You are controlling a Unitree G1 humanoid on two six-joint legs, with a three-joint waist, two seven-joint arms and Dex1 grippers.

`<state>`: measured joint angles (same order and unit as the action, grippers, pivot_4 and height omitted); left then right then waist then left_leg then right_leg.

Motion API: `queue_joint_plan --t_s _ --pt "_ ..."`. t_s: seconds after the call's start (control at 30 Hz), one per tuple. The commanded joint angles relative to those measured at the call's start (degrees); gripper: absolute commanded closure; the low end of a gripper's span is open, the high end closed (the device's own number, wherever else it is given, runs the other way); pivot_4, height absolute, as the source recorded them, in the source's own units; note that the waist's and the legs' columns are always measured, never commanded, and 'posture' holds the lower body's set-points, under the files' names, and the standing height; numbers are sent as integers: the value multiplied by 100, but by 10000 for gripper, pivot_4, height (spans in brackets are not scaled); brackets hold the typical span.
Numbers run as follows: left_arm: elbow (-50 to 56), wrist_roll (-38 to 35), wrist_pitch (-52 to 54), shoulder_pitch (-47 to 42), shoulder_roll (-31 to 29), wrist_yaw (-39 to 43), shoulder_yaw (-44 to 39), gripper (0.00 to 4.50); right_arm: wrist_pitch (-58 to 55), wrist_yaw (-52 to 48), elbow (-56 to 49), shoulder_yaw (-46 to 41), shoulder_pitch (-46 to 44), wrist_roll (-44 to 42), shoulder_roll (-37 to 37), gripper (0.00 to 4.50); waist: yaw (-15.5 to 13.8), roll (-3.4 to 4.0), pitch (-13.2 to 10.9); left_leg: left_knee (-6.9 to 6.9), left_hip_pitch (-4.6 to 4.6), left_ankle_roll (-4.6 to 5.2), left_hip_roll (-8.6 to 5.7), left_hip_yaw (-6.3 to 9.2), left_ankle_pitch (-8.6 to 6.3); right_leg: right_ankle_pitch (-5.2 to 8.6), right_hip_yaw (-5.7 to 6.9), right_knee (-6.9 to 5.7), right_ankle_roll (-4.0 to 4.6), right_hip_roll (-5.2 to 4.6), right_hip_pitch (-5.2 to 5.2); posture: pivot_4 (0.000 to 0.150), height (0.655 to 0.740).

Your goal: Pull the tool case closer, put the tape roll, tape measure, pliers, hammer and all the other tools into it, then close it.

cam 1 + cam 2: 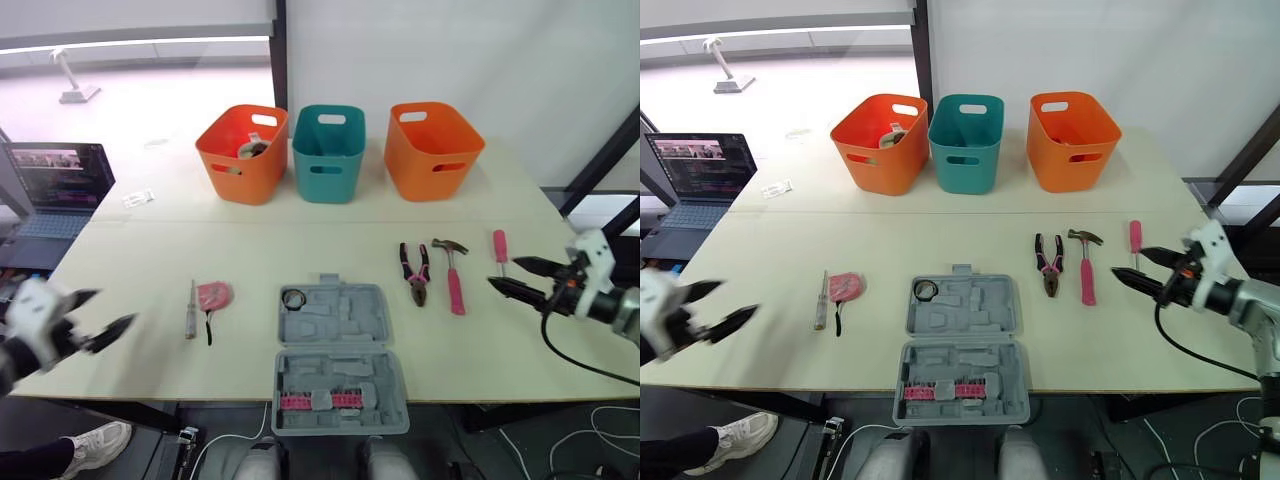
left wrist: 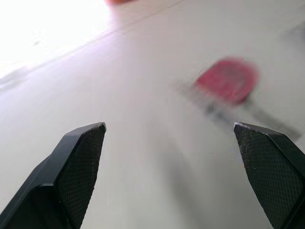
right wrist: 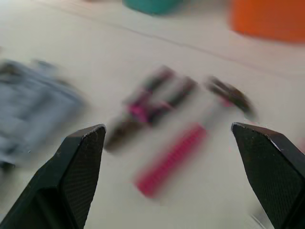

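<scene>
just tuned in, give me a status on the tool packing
Left gripper open, empty; right gripper open, empty. Grey plastic tool case open, black tape roll inside. Pink-handled hammer, pink-and-black pliers out on beige table. Nothing blocking them.

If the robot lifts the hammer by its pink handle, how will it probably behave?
The hammer looks stiff, so it should not bend. Its metal head sits at one end, so gripped low on the handle it would probably tip head-down. Its head lies crosswise, so rolling seems unlikely.

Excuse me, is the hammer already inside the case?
No, the hammer lies on the table beside the pliers, outside the open case.
</scene>
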<state>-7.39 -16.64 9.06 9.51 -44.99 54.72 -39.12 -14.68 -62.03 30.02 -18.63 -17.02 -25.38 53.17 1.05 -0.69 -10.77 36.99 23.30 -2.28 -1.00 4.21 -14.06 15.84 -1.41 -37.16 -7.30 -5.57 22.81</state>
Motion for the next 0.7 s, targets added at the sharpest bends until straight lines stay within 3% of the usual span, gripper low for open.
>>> queue_joint_plan --t_s 0.03,0.17,0.4,0.7 --pt "27 -299 -180 366 98 -338 -829 308 859 -90 786 -260 -165 189 108 0 -33 9 0 2 -6 0 0 0 0 0 1 1 1 0 -9 1500 7400" --pt "-394 -567 -549 1143 557 -411 -1433 308 1315 -115 1558 -462 -255 164 81 0 7 11 1 0 -14 0 -1 -8 -2 2 -2 11 4 -5 -19 1500 7400" --pt "-471 -845 -709 1304 586 -540 -1449 308 1449 -179 1955 -431 -478 249 90 0 4 13 3 3 -27 2 4 -12 -3 10 -3 7 20 -2 -29 1500 7400" --pt "471 -1023 -497 1113 686 -882 -1064 308 356 -430 436 -122 -1017 -82 -180 0 36 13 3 -3 -30 2 6 -12 -4 1 -5 6 4 -3 -28 1500 7400"
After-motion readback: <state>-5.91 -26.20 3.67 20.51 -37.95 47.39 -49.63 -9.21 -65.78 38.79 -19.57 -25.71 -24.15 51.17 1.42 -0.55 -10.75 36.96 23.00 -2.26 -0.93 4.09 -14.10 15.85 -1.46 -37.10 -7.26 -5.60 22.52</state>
